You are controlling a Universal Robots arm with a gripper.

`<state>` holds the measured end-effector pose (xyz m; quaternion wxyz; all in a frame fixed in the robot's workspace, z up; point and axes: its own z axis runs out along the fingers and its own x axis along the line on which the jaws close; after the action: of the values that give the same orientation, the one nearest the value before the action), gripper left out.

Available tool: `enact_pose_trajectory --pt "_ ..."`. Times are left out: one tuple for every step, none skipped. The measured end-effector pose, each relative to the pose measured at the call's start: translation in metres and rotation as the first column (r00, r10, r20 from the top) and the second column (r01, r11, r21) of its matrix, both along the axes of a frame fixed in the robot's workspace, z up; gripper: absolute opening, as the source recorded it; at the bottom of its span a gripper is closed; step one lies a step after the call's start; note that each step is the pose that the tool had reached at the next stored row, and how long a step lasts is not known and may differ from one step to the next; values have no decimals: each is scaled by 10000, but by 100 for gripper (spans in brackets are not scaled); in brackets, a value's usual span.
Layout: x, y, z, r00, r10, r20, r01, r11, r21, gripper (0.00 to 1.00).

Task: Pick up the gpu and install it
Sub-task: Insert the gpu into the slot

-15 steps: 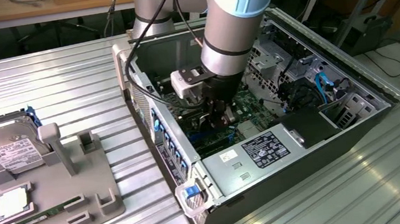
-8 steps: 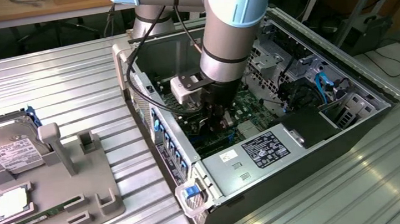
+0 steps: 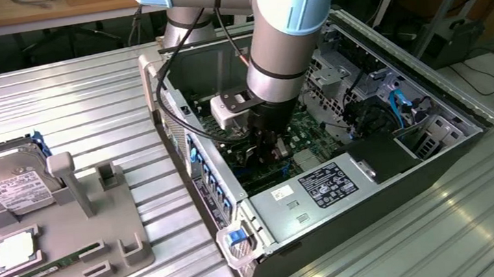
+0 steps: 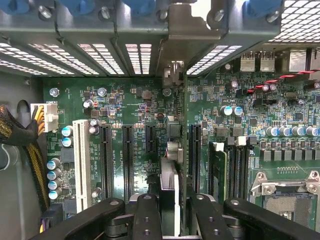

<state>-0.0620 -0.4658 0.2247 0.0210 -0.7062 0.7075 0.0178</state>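
In the exterior view the arm reached down into the open case, and the gripper hung low over the motherboard, close to the wall of the case on the exterior view's left. Something dark sat between its fingers, but what it was could not be made out from there. On the holder outside the case lay a hard drive and a memory stick; the tall slot beside the drive stood bare.

In the wrist view the fingers were clamped on the gpu, which stood on edge between them, its thin side facing the camera. Its long axis ran straight away from the gripper toward the rear wall, where its bracket met the row of vented slot covers. The card lay parallel to the long black expansion slots and sat between two of them, over the board. Whether its lower edge was already in a slot or just above it could not be told.
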Motion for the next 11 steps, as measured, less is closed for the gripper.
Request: enact_pose_trajectory --pt "0 0 0 10000 0 0 0 10000 0 28" --pt "0 0 0 10000 0 0 0 10000 0 28" --pt "0 5 1 10000 1 -1 -1 10000 -6 28" --pt "-1 14 1 10000 0 -2 0 10000 -19 28" --pt "-1 22 1 10000 -1 -2 1 10000 -23 28" --pt "0 30 1 10000 0 -2 0 10000 -22 28" --pt "0 37 0 10000 0 0 0 10000 -21 28" --pt "0 39 1 10000 1 -1 -1 10000 -24 28" --pt "0 39 1 10000 1 -1 -1 10000 -25 28" --pt "0 39 2 10000 1 -2 -1 10000 -25 28" --pt "0 38 2 10000 1 -2 -1 10000 -26 28"
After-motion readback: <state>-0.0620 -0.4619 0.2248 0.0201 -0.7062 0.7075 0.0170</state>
